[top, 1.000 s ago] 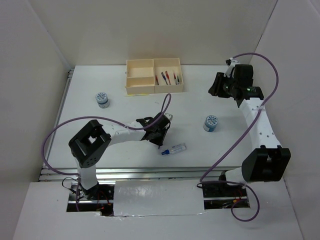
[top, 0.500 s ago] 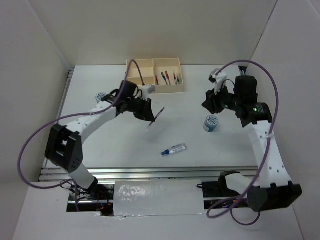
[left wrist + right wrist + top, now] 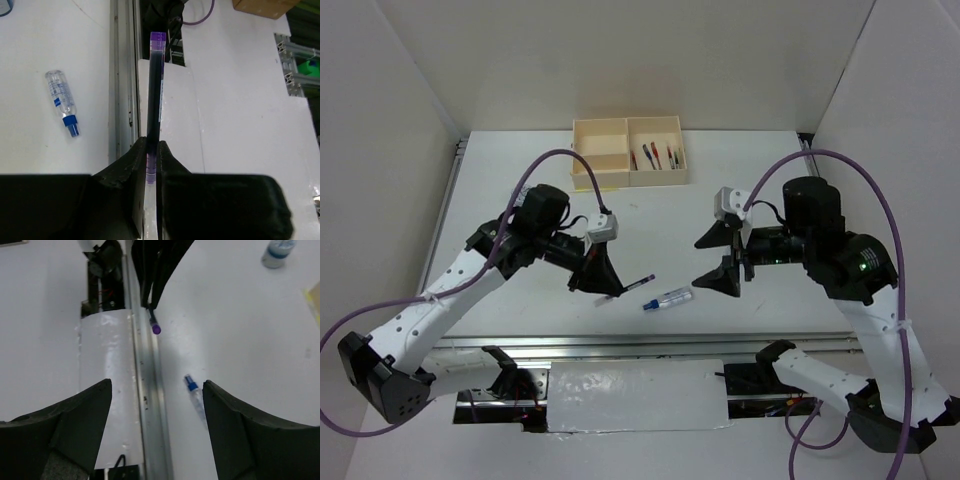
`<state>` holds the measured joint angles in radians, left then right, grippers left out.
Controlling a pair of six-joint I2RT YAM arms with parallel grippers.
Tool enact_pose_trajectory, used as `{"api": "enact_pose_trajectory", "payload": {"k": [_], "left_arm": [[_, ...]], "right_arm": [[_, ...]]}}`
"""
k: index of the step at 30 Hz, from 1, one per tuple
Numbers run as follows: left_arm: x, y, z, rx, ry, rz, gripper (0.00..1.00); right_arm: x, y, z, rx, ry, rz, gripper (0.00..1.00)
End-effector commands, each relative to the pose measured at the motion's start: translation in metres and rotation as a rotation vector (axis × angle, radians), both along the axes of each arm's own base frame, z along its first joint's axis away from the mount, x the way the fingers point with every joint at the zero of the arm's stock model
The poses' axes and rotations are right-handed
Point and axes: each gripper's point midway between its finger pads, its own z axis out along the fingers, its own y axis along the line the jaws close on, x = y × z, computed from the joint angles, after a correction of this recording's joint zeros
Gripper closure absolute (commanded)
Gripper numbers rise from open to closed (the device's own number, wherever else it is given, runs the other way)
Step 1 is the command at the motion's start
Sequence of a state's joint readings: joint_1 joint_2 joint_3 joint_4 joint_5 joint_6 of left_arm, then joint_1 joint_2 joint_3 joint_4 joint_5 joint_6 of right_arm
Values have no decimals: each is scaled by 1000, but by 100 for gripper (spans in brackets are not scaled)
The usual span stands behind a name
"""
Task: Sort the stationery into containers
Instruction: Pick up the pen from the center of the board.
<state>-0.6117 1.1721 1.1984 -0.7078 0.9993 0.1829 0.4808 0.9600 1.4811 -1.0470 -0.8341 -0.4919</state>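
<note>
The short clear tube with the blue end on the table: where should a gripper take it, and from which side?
Take the clear tube across the middle of its body, straight down from above, fingers straddling its narrow width. It lies flat on the table with both long sides free. The right gripper is open and close by; the left gripper is shut on a pen.

Left gripper (image 3: 601, 288) is angled downward, its fingers (image 3: 136, 159) pinched on a pen (image 3: 155, 90). Right gripper (image 3: 712, 262) is turned toward the left arm, jaws spread wide apart.
</note>
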Motion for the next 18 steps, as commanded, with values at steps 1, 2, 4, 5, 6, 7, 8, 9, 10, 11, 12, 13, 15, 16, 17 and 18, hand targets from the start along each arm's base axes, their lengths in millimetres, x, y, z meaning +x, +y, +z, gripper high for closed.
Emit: {"api": "enact_pose_trajectory", "payload": {"k": [1,2,4,5,6,7,8,9,10,11,12,13,15,16,17,18], "left_arm": [[-12,11,-1,-16,-146,-55,100],[-16,11,-1,-16,-182,-71,100],[-13,13,-1,-2,-285,-76,100],[-11,14,-2,11,-296,-76,100],[-9,14,-3,28,-293,-80,100],[-6,15,-4,36,-323,-90,100],[-6,15,0,36,-336,-93,100],[-3,15,-1,44,-347,-93,100],[-1,14,-1,53,-362,-95,100],[-4,13,-1,63,-365,-114,100],[-3,13,-1,71,-384,-121,100],[-3,13,-3,84,-395,-128,100],[1,12,-2,99,-422,-138,100],[0,12,-2,102,-431,-142,100],[1,11,-2,104,-434,-148,100],[0,11,-2,105,-433,-154,100]], "right_arm": [[-36,11,-18,17,257,92,20],[-40,12,-21,13,279,107,20],[-47,18,-24,3,318,139,24],[-47,22,-25,-5,331,148,25],[-46,25,-26,-12,335,149,28],[-48,30,-24,-16,329,166,29],[-43,35,-29,-37,348,158,30],[-41,38,-28,-41,344,162,32],[-42,42,-30,-54,349,175,34],[-36,47,-36,-77,353,166,36],[-34,49,-37,-91,345,166,37],[-32,54,-43,-118,346,181,37],[-29,58,-43,-144,314,193,39],[-28,63,-44,-151,321,205,39],[-27,67,-40,-143,314,208,40],[-25,71,-43,-151,322,208,40]]}}
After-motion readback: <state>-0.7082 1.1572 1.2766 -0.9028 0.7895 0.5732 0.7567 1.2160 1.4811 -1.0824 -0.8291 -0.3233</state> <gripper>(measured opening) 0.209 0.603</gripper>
